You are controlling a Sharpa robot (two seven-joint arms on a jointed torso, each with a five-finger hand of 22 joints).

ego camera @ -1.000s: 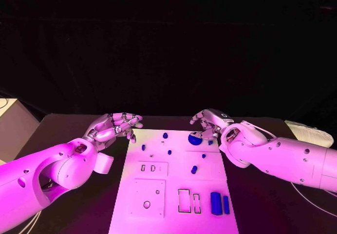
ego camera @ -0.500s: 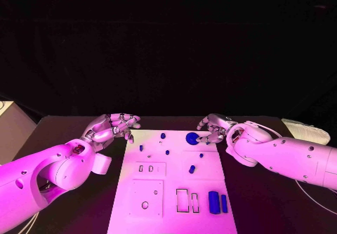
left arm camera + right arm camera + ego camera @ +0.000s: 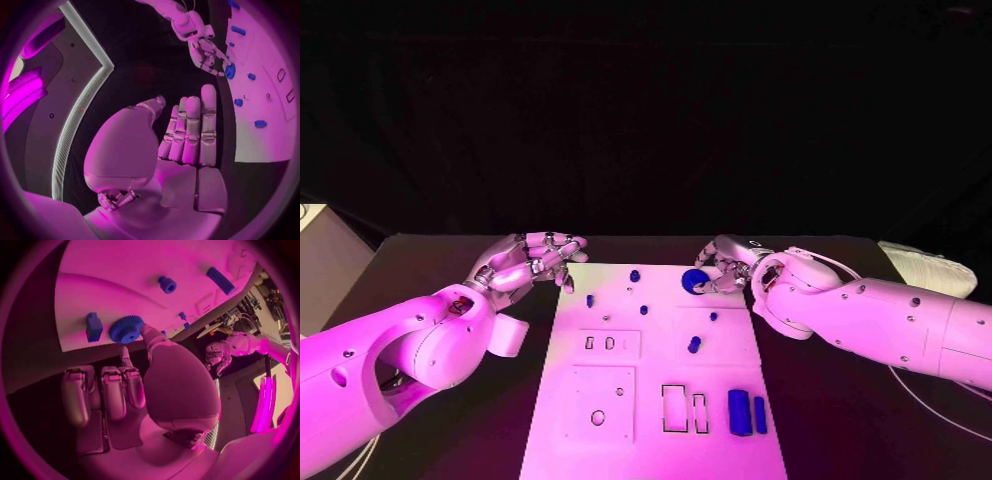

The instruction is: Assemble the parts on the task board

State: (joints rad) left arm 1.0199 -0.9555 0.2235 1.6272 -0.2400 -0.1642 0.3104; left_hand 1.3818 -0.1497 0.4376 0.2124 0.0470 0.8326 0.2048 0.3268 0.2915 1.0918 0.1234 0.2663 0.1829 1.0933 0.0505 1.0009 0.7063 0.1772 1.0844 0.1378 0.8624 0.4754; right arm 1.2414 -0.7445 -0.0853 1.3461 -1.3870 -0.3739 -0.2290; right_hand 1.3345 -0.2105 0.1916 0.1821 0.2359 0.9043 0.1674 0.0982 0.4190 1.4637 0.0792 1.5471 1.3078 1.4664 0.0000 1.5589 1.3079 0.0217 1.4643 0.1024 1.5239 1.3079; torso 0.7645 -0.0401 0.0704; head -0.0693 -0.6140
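Note:
The white task board (image 3: 661, 370) lies mid-table with small blue parts on it. A round blue gear (image 3: 694, 281) sits at its far right corner. My right hand (image 3: 728, 266) is just beside that gear; in the right wrist view my thumb tip (image 3: 147, 333) touches the gear (image 3: 127, 329) while the other fingers (image 3: 103, 390) stay clear of it. A small blue block (image 3: 94, 326) lies close by. My left hand (image 3: 531, 258) hovers at the board's far left corner, its fingers (image 3: 194, 130) straight and holding nothing.
Two long blue blocks (image 3: 747, 413) lie at the board's near right, beside two empty rectangular slots (image 3: 685, 410). Small blue pegs (image 3: 635, 276) dot the far half. A white object (image 3: 927, 265) lies at the table's right edge, a pale box (image 3: 322, 260) at the left.
My right hand has moved in towards the blue gear until its thumb meets it. The left hand has stayed put.

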